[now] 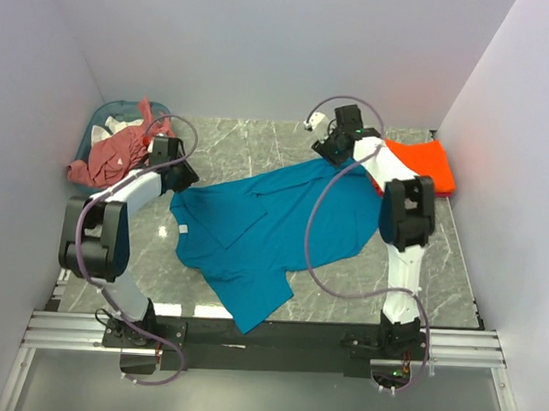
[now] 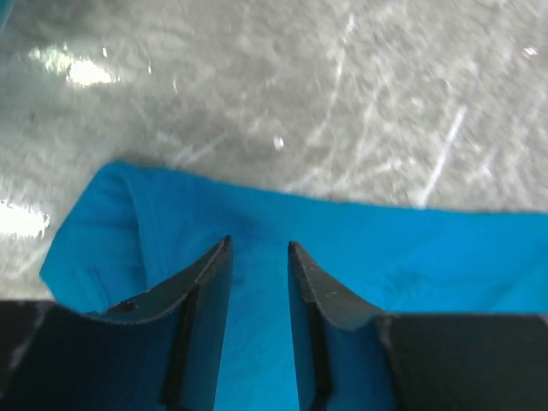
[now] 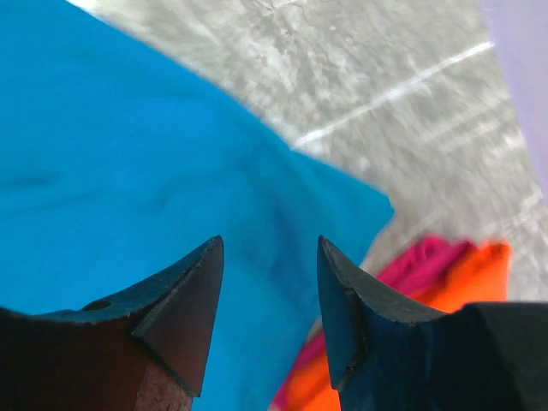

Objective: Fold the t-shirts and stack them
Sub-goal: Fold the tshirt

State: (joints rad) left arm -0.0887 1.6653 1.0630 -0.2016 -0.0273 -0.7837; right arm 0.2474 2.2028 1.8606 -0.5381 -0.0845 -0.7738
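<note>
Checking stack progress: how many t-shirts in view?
3: teal-blue t-shirt spread mid-table; salmon-pink t-shirt in basket, far left; orange t-shirt folded far right, magenta cloth beside it maybe a fourth.

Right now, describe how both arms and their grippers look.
The left arm and the right arm have white links with bulky black joints; a purple cable loops along each. The left gripper and right gripper have dark, tapering, pointed fingers.

Left pincer (image 2: 259, 243), right pincer (image 3: 270, 241): both parted, angled downward.
</note>
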